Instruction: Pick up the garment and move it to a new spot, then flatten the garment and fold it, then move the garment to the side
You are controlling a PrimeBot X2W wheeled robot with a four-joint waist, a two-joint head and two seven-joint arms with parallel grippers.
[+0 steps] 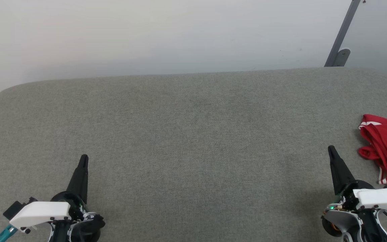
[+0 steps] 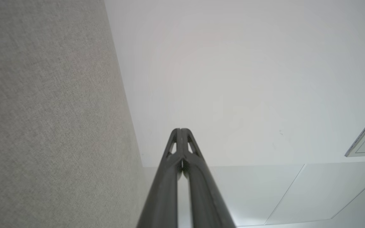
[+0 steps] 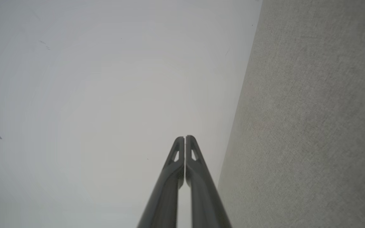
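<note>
1. We see the garment [image 1: 386,153] folded in a loose red bundle at the far right edge of the grey fabric surface [image 1: 193,141]. The head view's border cuts part of it off. A white band and a strip of red-and-white striped trim show among its folds.
2. Our right gripper [image 1: 331,149] sits at the lower right, its two dark fingers pressed together into one point and holding nothing. Its tip is near the garment's left side but apart from it, with bare grey fabric between them.
3. Our left gripper [image 1: 84,158] sits at the lower left, likewise closed tight and empty, well apart from the garment.
4. In the left wrist view we see the left gripper [image 2: 181,130] with both tips meeting, the grey fabric running along that view's left side.
5. In the right wrist view the right gripper [image 3: 185,138] shows the same closed tips, with the grey fabric along that view's right side.
6. Behind the surface stands a pale wall [image 1: 146,33], and a grey metal strut [image 1: 343,33] leans at the upper right.
</note>
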